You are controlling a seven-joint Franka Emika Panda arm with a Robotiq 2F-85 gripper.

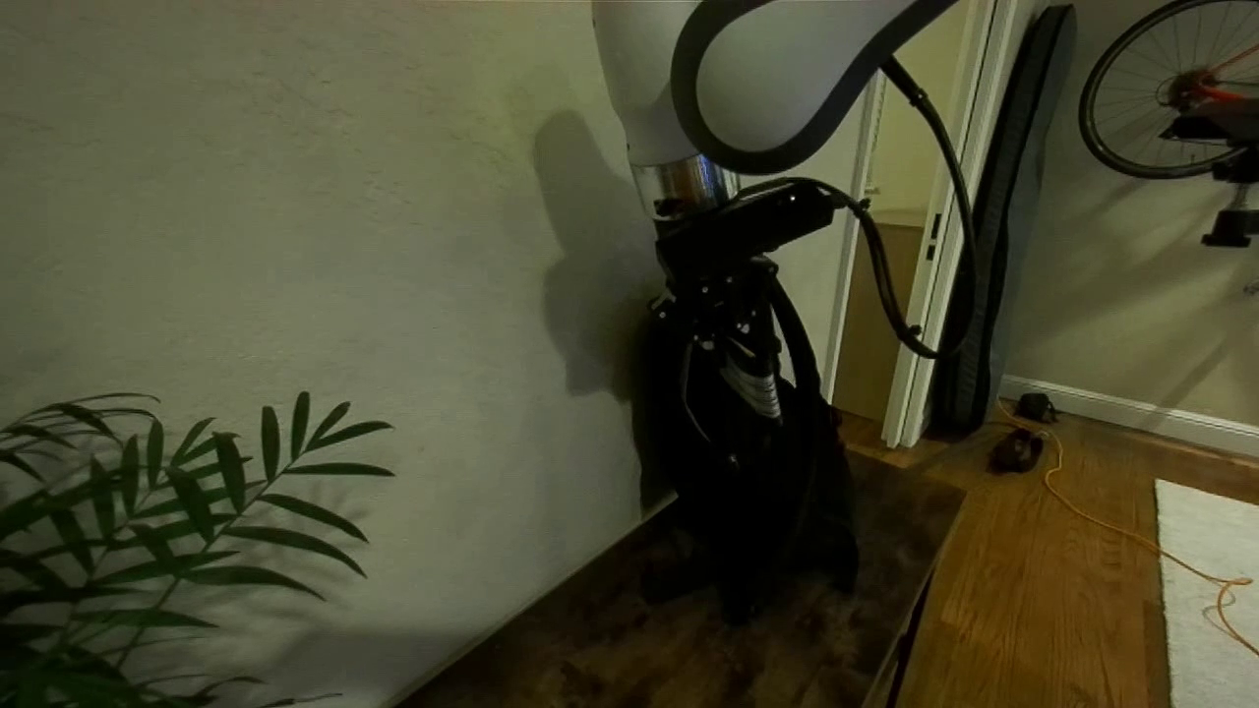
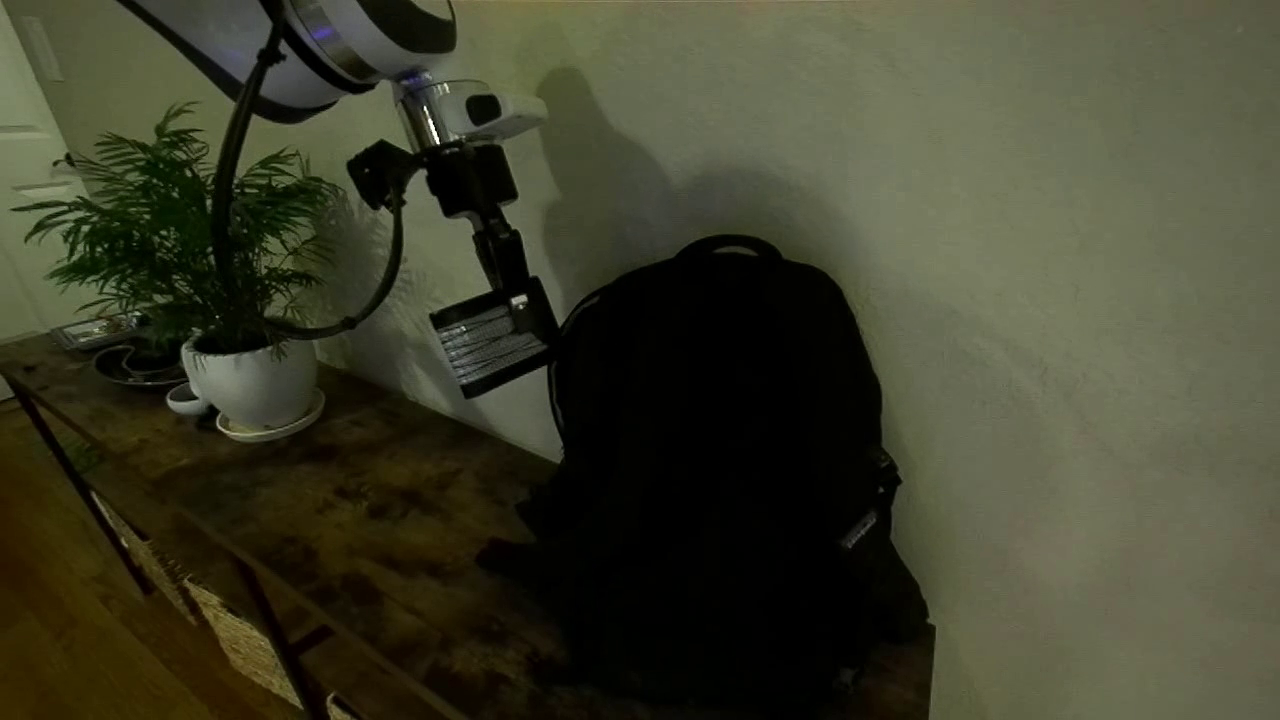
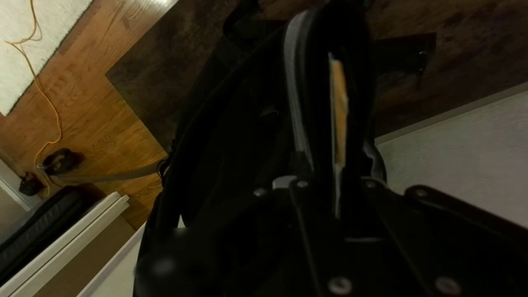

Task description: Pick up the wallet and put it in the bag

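My gripper (image 2: 522,295) is shut on the wallet (image 2: 490,340), a dark flat rectangle with pale streaks. It hangs tilted, clear of the wooden tabletop, beside the upper side of the bag (image 2: 720,450). That bag is a black backpack standing upright against the wall, loop handle on top. In an exterior view the streaked wallet (image 1: 752,388) shows in front of the bag's dark mass. From the wrist, the wallet (image 3: 340,111) is seen edge-on between the fingers, with a tan strip inside; the bag (image 3: 235,132) lies beside it. Whether wallet and bag touch, and the bag's opening, I cannot tell.
The wall (image 2: 1080,350) rises right behind the bag. A potted plant (image 2: 250,380) stands farther along the wooden tabletop (image 2: 350,500). My arm's cable (image 2: 395,250) loops beside the wrist. An orange cord (image 1: 1092,511) runs over the floor.
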